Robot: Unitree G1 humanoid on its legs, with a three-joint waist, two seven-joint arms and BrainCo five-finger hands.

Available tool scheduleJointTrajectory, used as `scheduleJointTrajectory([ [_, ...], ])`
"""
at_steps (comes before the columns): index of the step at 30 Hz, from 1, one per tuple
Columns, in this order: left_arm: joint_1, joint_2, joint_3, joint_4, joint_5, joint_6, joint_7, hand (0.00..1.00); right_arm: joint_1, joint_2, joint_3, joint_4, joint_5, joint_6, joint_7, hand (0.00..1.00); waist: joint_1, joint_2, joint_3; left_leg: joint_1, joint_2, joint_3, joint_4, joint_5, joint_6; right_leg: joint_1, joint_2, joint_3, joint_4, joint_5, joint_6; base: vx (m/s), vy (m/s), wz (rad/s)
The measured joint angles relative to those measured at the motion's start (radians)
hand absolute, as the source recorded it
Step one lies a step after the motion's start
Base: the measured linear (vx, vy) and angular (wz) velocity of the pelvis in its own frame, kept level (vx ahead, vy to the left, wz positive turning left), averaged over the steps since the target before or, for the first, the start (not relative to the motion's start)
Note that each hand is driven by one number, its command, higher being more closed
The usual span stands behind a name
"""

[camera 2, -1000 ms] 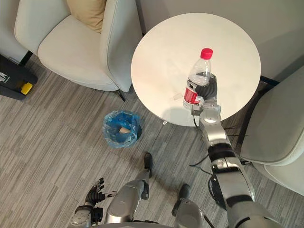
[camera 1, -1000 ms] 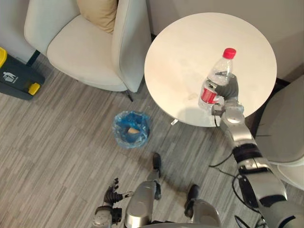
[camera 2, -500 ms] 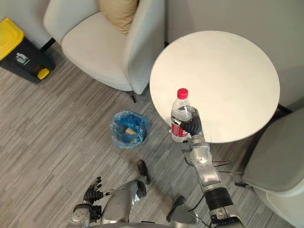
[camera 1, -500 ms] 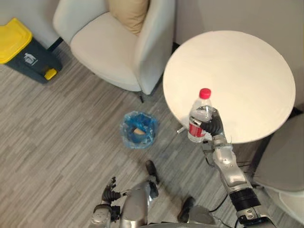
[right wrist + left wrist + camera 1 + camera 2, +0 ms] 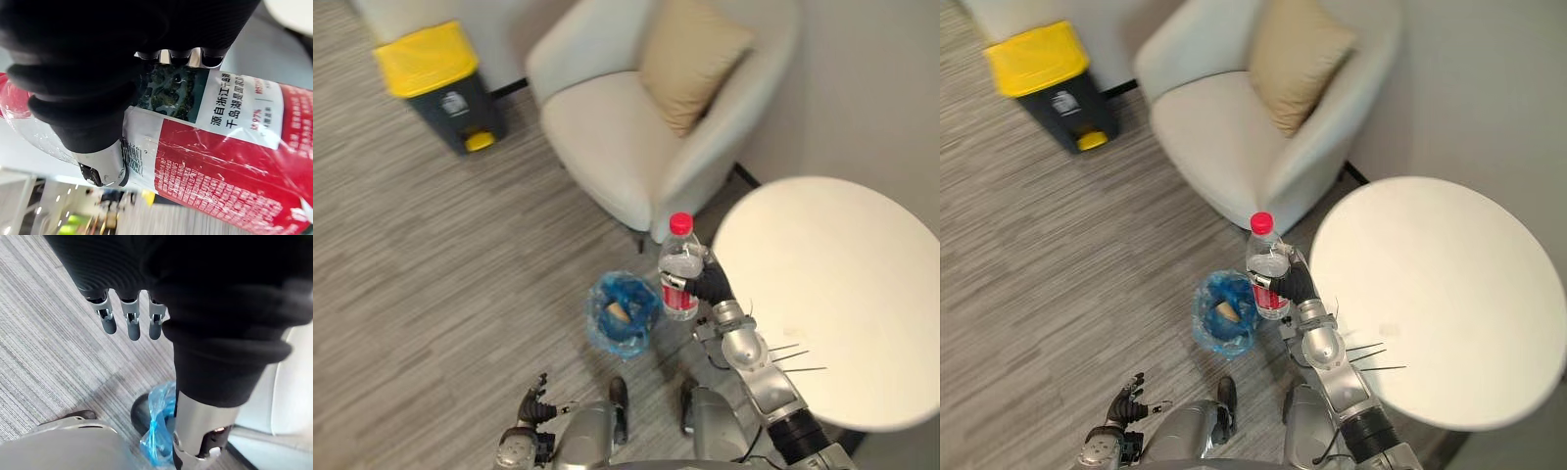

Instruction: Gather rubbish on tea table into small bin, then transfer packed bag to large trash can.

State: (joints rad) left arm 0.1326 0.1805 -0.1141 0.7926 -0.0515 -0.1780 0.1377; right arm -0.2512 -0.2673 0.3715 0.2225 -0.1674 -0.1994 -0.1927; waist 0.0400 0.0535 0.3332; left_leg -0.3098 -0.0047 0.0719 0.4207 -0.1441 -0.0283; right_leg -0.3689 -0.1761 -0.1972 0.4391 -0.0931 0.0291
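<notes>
Hanging low at bottom-left of the head views, left hand [image 5: 530, 411] is idle: fingers [image 5: 130, 325] near straight, loosely spread, nothing held. Right hand [image 5: 710, 286] is at frame centre, fingers and thumb wrapped tight round the bottle [image 5: 679, 262]; wrist view shows the wrap across its red/white label. Bottle is upright, clear plastic w/ red cap [image 5: 680, 223] on top, held in the air and not touching the table. Small bin [image 5: 631, 341] w/ blue bag liner stands on the grey plank floor [image 5: 431, 274], just left of the bottle in frame; a tan scrap [image 5: 618, 312] lies inside. Round white tea table [image 5: 842, 284] takes the right side; bottle is just past its left edge, between table and bin. Further back, top centre: cream armchair [image 5: 626, 147] w/ tan cushion [image 5: 690, 59]. Upper left: large trash can [image 5: 445, 98], dark body, yellow lid down, well apart from the small bin.
</notes>
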Motion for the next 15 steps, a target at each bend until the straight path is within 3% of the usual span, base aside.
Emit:
scheduleJointTrajectory([
  [2, -0.045, -0.003, 0.003, -0.003, -0.030, -0.003, 0.018, 0.00, -0.071, -0.029, -0.003, 0.077, -0.005, 0.004, -0.006, 1.00, 0.001, 0.006, 0.048, -0.036, 0.036, 0.106, -0.007, 0.007, -0.007, -0.044, -0.018, -0.042, 0.065, -0.019, -0.019, -0.08, -0.161, 0.65],
  [4, -0.069, -0.006, 0.010, 0.002, -0.043, -0.006, 0.021, 0.00, -0.117, -0.037, -0.012, 0.138, -0.009, 0.011, -0.015, 1.00, 0.000, 0.001, 0.057, -0.086, 0.036, 0.130, 0.001, 0.007, -0.006, -0.101, -0.034, -0.044, 0.107, -0.035, -0.019, -0.14, -0.070, 0.37],
  [7, -0.130, -0.022, 0.042, 0.034, -0.058, -0.007, 0.049, 0.00, -0.249, -0.039, -0.024, 0.268, -0.032, 0.030, -0.049, 1.00, 0.003, 0.012, 0.073, -0.263, 0.047, 0.133, 0.098, -0.007, 0.025, -0.256, -0.039, -0.033, 0.170, -0.044, -0.027, -0.20, -0.024, 0.09],
  [11, -0.203, -0.049, 0.125, 0.019, -0.086, -0.008, 0.084, 0.00, -0.350, -0.058, -0.062, 0.259, -0.031, 0.053, -0.090, 1.00, 0.008, 0.030, 0.114, -0.496, 0.090, 0.143, 0.262, -0.043, 0.070, -0.456, -0.049, -0.040, 0.284, -0.062, -0.031, -0.23, -0.008, 0.09],
  [15, -0.280, -0.050, 0.187, -0.055, -0.111, -0.018, 0.106, 0.00, -0.450, -0.096, -0.104, 0.196, -0.021, 0.058, -0.138, 1.00, 0.031, 0.033, 0.167, -0.688, 0.135, 0.175, 0.365, -0.049, 0.080, -0.637, -0.074, -0.050, 0.387, -0.083, -0.040, -0.18, -0.031, 0.29],
])
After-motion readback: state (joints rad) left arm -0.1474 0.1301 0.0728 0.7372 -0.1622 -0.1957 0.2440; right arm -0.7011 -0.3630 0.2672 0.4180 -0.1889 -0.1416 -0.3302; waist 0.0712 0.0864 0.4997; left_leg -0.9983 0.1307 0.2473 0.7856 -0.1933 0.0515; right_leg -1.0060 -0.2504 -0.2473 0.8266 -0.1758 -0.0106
